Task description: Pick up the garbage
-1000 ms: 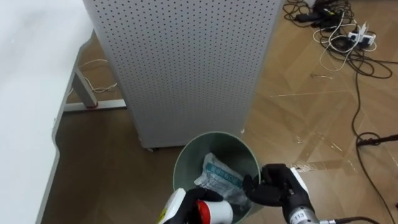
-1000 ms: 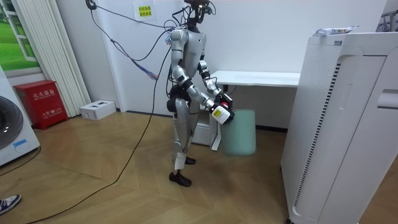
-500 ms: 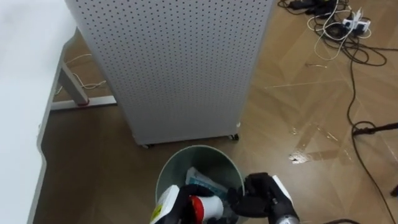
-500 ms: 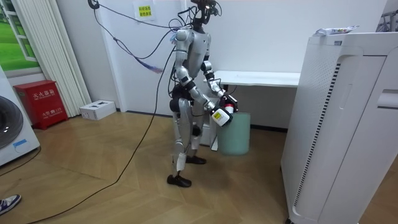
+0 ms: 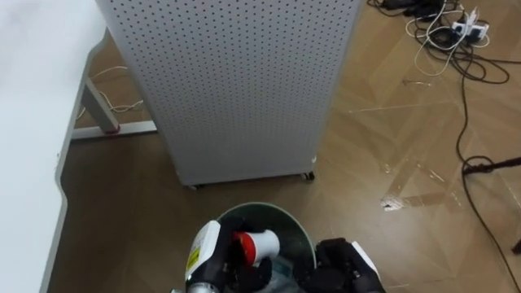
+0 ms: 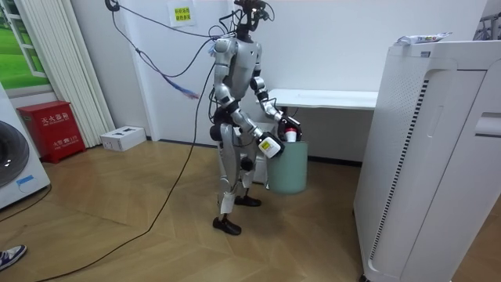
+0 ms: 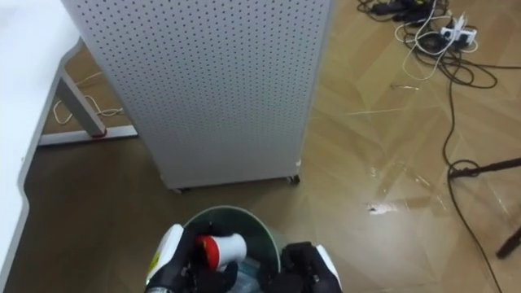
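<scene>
A wooden floor [image 5: 391, 122] carries everything here. On it, at the far side in the eye views, stands a wide white cabinet [image 5: 236, 81] with a perforated front, raised on small casters. A white table [image 5: 28, 122] runs down the left side, with its leg set on the floor beside the cabinet. In the room view a tall white appliance [image 6: 430, 157] fills the room view's right. There the robot stands upright next to the table, facing the bin [image 6: 288, 168] with both arms bent forward over it. The bin is round and grey-green. It is held up off the floor just in front of the cabinet's foot and to the right of the table's edge. The garbage is a white bottle [image 5: 210, 248] with a red cap [image 5: 243, 243]. It lies tilted above the bin's open mouth, cap pointing to the robot's left. The left robot hand [image 5: 232, 268] is curled around the bottle from below. The right robot hand [image 5: 342, 264] grips the bin's right rim. Loose cables [image 5: 440, 32] sprawl over the floor's far right corner.
</scene>
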